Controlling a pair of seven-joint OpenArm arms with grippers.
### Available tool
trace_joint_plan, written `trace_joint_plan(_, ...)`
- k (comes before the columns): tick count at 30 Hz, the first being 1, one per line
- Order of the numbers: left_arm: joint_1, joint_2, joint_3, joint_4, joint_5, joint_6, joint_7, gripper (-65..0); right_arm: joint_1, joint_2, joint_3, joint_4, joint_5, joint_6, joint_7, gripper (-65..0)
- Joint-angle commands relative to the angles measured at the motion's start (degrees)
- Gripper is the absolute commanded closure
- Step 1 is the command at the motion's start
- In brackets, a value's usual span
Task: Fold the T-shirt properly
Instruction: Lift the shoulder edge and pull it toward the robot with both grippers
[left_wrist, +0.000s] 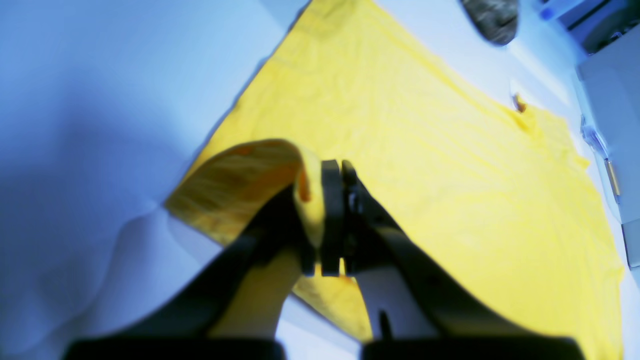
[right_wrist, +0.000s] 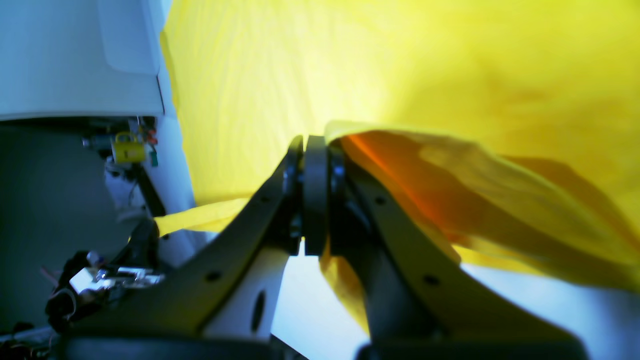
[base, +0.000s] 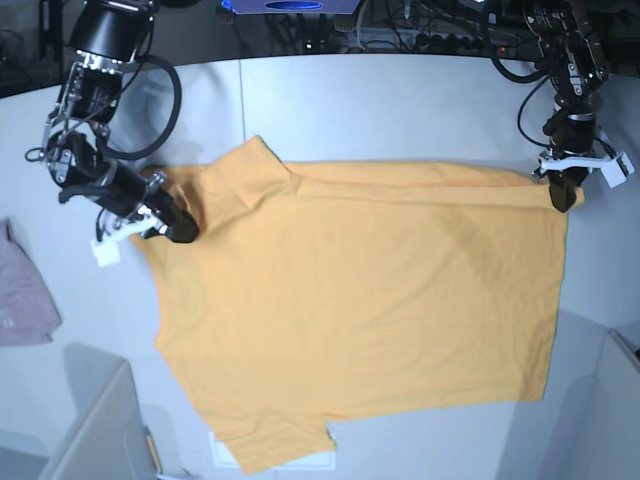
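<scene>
Each gripper, left (base: 563, 196) and right (base: 181, 232), pinches the T-shirt (base: 380, 300) near the desk's (base: 400, 100) far edge; the thin cloth looks limp, best held at corners.

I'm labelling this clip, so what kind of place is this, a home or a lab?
Most likely a robotics lab bench: a plain white table, cables and electronics crowding its far edge, and a large orange-yellow cotton T-shirt spread out.

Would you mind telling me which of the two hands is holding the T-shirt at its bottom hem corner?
The left hand, on the base view's right. It pinches the T-shirt at the hem corner; the right hand grips the shoulder end.
</scene>
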Motion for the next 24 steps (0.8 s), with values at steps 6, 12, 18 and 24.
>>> trace_joint_plan(6, -1.8, -0.8, -0.4, -3.3, -0.4, -0.3, -1.3, 0.0, 3.5, 0.7, -0.8, -1.5, 0.9, 0.3, 1.8, 0.0)
trace_joint_plan(12, -4.5, -0.9, -0.4, -4.9, 2.2, -0.3, -1.0, 0.0, 6.2, 0.8, -4.3, -1.5, -7.5, 0.3, 2.1, 0.0)
trace_joint_plan(18, -6.5, -0.8, -0.4, -5.2, 6.6, -0.3, -1.0, 0.0, 7.8, 0.2, -4.7, -1.6, -9.3, 0.3, 3.5, 0.0)
trace_joint_plan(24, -6.6, -0.9, -0.4, -5.3, 6.8, -0.3, -1.0, 0.0, 9.4, -0.3, -4.8, -4.2, -10.4, 0.3, 3.4, 0.0)
